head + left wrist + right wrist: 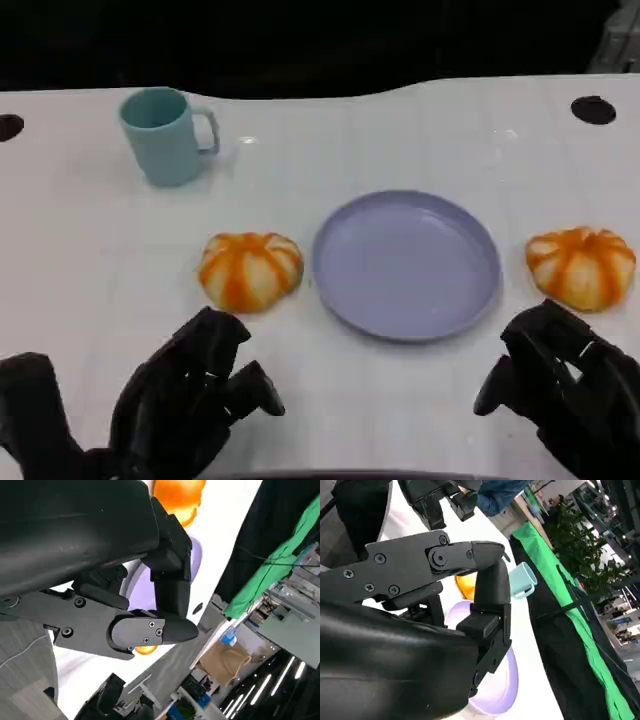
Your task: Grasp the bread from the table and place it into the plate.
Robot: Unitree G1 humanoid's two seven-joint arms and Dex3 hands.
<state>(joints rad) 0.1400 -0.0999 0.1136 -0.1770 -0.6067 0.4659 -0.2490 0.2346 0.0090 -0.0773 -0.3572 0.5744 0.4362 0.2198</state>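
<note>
2 round orange-and-white striped bread rolls flank the round lilac plastic plate: the left roll lies just beside its rim, the right roll near but apart; neither is in the plate. The black left hand and black right hand hover short of them, fingers released, grasping nothing. I judge the step is the reach; settle fingers around a roll's sides, lift above the rim. The teal mug stands well apart; the white table offers room.
</note>
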